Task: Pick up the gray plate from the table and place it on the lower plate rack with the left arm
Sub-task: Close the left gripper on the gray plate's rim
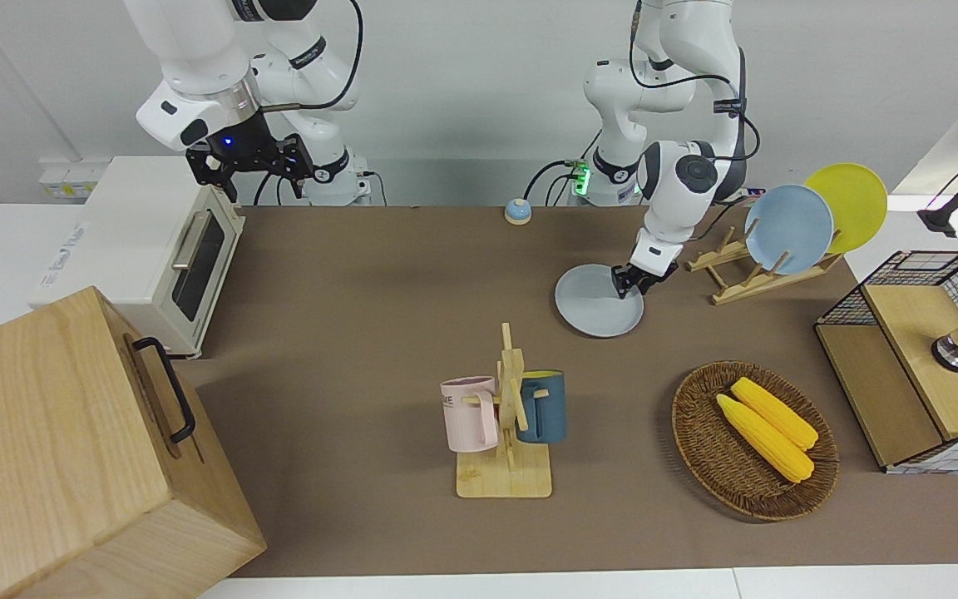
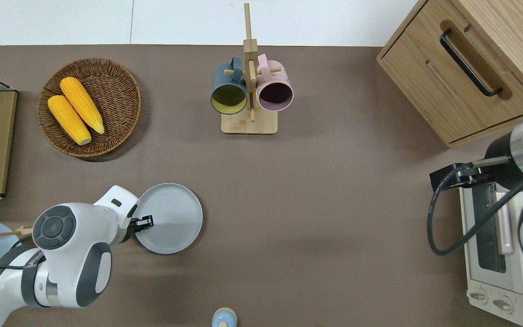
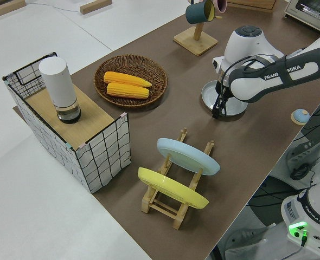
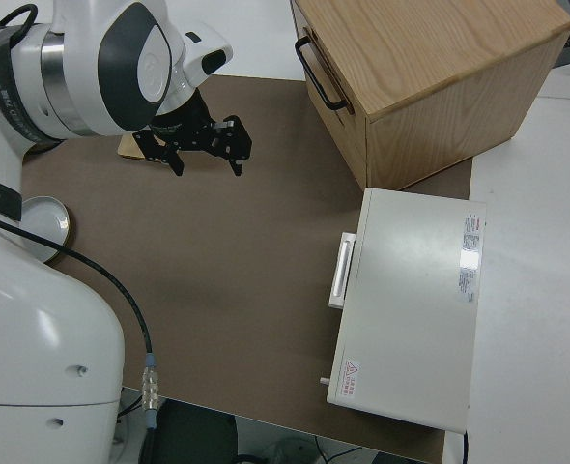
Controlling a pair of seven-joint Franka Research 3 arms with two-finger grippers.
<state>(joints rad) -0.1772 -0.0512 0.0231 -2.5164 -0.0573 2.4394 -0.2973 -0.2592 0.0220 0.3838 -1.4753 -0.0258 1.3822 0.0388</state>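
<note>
Right of centre in the front view, the left gripper is closing on the gray plate's rim to lift it; the right arm is parked, fingers spread.

Bright, even indoor light from above, soft faint shadows under the wicker basket and mug tree, no harsh glare, sharp focus throughout, slight wide-angle stretch toward picture edges

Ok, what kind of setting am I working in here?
Likely a lab bench staged as a kitchen: a white toaster oven, a light-wood plate rack holding plates, and a wooden mug tree on a brown mat.
</note>
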